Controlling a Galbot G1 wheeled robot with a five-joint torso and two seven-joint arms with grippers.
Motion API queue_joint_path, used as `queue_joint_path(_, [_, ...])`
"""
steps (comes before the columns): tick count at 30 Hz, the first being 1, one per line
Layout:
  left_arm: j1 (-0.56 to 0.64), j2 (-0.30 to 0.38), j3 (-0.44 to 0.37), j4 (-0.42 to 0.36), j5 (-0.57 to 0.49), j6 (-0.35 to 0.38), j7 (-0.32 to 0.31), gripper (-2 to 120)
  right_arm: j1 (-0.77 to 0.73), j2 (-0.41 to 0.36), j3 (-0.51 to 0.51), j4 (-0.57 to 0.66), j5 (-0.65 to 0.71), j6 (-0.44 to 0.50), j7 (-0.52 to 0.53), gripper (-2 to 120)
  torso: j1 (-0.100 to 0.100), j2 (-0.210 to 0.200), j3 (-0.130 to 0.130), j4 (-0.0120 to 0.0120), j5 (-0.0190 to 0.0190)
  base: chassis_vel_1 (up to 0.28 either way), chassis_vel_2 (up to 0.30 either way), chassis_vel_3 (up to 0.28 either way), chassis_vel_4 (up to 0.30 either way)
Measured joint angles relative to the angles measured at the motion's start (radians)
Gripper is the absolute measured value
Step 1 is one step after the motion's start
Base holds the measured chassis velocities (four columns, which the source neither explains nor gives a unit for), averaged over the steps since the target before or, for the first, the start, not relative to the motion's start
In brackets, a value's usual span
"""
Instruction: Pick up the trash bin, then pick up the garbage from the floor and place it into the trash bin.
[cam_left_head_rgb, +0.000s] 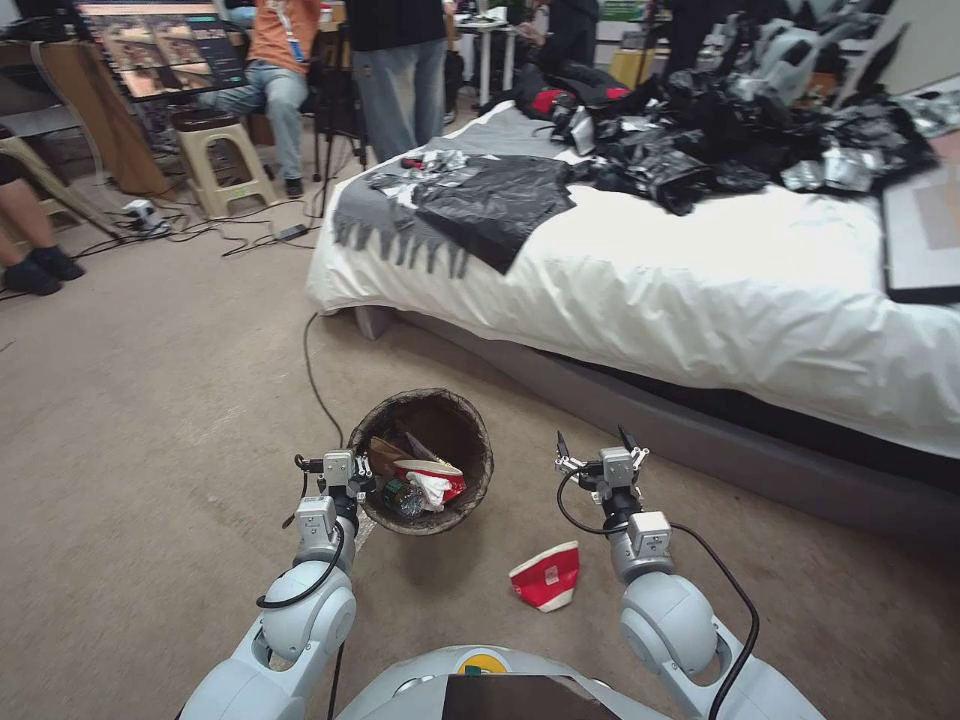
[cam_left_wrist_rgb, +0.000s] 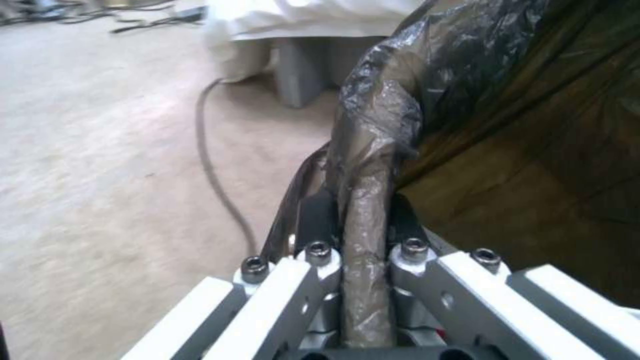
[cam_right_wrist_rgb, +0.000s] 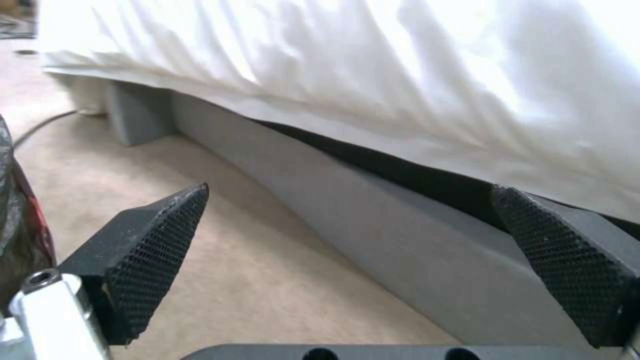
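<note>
Left gripper (cam_left_head_rgb: 352, 470): clamped on the near-left rim of the small round trash bin (cam_left_head_rgb: 470, 420) lined with a dark brown-black bag; in the left wrist view its fingers (cam_left_wrist_rgb: 319, 220) pinch the bag-wrapped edge (cam_left_wrist_rgb: 367, 210).
Bin: stands on the beige-brown carpet floor (cam_left_head_rgb: 150, 400), just before the white-sheeted bed (cam_left_head_rgb: 700, 270); inside lie a red-white wrapper (cam_left_head_rgb: 432, 478) and a bottle (cam_left_head_rgb: 403, 497).
Garbage: one red-and-white paper carton (cam_left_head_rgb: 546, 577) lies on the carpet, between the two arms, apart from the bin.
Right gripper (cam_left_head_rgb: 598, 447): wide open, nothing between its black textured pads (cam_right_wrist_rgb: 157, 240), hanging above the carpet near the grey bed base (cam_right_wrist_rgb: 373, 200).
</note>
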Motion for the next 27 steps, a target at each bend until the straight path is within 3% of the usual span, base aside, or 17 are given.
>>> queue_joint_path(8, [-0.003,-0.003,-0.001,0.008,0.026,-0.006,0.001,0,0.010,-0.031,0.006,-0.009,0.009,-0.006,-0.001,100,0.000,0.000,0.000,0.0002,0.0001,0.073,0.072,0.067,0.070])
queue_joint_path(15, [-0.008,-0.002,0.000,0.010,0.026,-0.007,0.003,0,0.026,-0.133,0.035,-0.024,0.064,-0.011,-0.030,100,0.000,0.000,0.000,-0.0006,0.0002,0.000,0.000,0.000,0.000])
queue_joint_path(17, [-0.008,-0.001,0.000,0.013,0.026,-0.008,0.004,0,0.044,-0.210,0.045,-0.041,0.129,-0.010,-0.084,100,0.000,0.000,0.000,-0.0001,0.0002,0.000,0.000,0.000,0.000])
queue_joint_path(18, [-0.008,-0.001,0.000,0.013,0.026,-0.008,0.004,0,0.044,-0.210,0.045,-0.041,0.129,-0.010,-0.084,100,0.000,0.000,0.000,-0.0001,0.0002,0.000,0.000,0.000,0.000])
queue_joint_path(21, [-0.011,0.001,0.003,0.020,0.025,-0.011,0.006,0,0.078,-0.340,0.041,-0.083,0.199,0.021,-0.185,100,0.000,0.000,0.000,0.0000,0.0003,0.000,0.000,0.000,0.000])
queue_joint_path(22, [-0.011,0.001,0.003,0.020,0.025,-0.011,0.006,0,0.078,-0.340,0.041,-0.083,0.199,0.021,-0.185,100,0.000,0.000,0.000,0.0000,0.0003,0.000,0.000,0.000,0.000])
queue_joint_path(25, [-0.017,0.002,0.006,0.027,0.025,-0.012,0.007,0,0.113,-0.470,0.005,-0.143,0.231,0.102,-0.285,100,0.000,0.000,0.000,0.0000,0.0004,0.000,0.000,0.000,0.000])
queue_joint_path(27, [-0.019,0.004,0.008,0.029,0.024,-0.013,0.007,0,0.121,-0.509,-0.006,-0.160,0.239,0.131,-0.320,100,0.000,0.000,0.000,0.0000,0.0003,0.000,0.000,0.000,0.000])
